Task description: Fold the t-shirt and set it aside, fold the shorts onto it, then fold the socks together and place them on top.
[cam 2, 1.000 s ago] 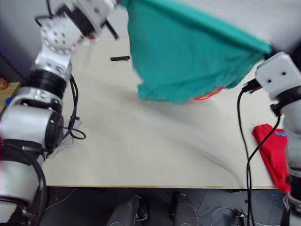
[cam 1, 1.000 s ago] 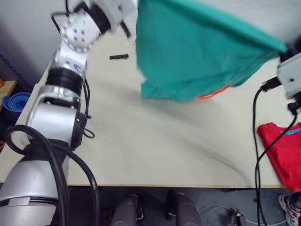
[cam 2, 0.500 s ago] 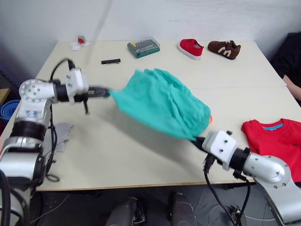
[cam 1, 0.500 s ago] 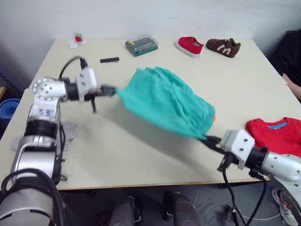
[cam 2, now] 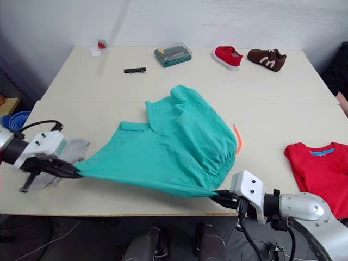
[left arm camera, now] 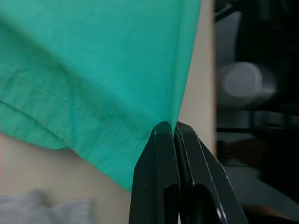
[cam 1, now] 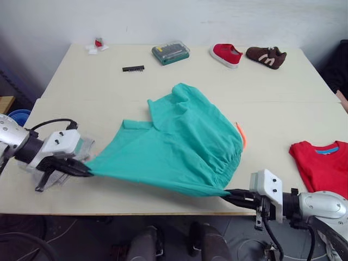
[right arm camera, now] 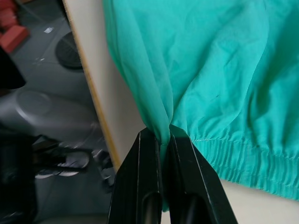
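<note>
The shorts (cam 1: 179,147) lie stretched on the table (cam 1: 272,98), each end effector, left (cam 1: 87,173) and right (cam 1: 227,192), clenched on one corner

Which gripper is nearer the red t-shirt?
Right. The right gripper pinches the shorts near the t-shirt; the left gripper holds their far corner, across the table.

Head pair high, wrist cameras close

The worktop (cam 1: 163,70) is seen from above by both eye views, facing forward and down. The shorts (left arm camera: 93,70) are viewed at close range along each claw, with what seems floor beyond.
</note>
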`<move>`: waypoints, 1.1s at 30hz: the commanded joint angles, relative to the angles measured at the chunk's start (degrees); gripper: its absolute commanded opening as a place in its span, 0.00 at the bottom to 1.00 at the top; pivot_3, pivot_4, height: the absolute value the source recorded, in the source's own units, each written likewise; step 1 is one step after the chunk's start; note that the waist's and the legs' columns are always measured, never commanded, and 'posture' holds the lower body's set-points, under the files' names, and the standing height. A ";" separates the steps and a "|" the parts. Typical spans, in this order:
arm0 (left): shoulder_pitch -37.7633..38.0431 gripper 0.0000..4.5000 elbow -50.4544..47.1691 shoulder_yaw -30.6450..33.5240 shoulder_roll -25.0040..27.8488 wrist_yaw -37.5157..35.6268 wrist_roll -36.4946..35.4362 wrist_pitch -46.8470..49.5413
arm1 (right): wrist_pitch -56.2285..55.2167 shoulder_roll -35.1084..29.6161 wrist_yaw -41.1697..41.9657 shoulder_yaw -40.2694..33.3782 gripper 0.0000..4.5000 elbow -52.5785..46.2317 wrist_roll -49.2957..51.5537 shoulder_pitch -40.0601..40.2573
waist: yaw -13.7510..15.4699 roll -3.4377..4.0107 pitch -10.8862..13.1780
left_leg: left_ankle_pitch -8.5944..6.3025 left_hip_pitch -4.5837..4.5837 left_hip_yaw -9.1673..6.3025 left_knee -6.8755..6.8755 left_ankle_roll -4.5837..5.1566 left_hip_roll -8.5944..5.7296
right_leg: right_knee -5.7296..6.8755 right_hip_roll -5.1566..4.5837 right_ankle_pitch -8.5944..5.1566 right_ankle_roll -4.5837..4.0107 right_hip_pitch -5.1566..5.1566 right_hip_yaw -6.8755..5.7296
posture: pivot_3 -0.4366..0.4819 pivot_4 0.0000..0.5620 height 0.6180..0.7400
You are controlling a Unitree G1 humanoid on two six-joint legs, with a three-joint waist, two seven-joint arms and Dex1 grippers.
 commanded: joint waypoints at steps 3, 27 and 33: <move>6.75 0.00 -6.05 0.24 13.39 -6.41 -15.71 -2.37 | 1.27 -2.35 3.25 0.35 0.01 -4.12 2.28 3.08 | 0.18 0.00 0.00 | 0.01 -0.01 0.02 -0.04 -0.05 -0.01 | -0.02 0.03 -0.04 -0.03 -0.02 0.00 | 0.48 0.27 1.00; -76.26 0.00 79.30 -14.85 -62.29 42.67 40.57 -46.69 | 11.51 12.10 -18.27 -15.49 0.01 7.89 17.63 -1.16 | 1.43 -0.43 -0.24 | -0.26 -1.36 0.55 1.36 1.07 0.38 | 0.17 0.76 0.49 0.35 -0.85 -0.26 | 0.48 0.27 1.00; -73.47 0.00 82.08 -15.22 -67.46 47.89 46.67 -43.33 | 10.52 13.75 -21.63 -13.42 0.01 8.60 14.25 -4.38 | 1.41 -0.43 -0.25 | -0.27 -1.20 0.63 1.39 1.18 0.41 | -0.19 0.46 0.67 0.53 -0.76 -0.06 | 0.48 0.27 1.00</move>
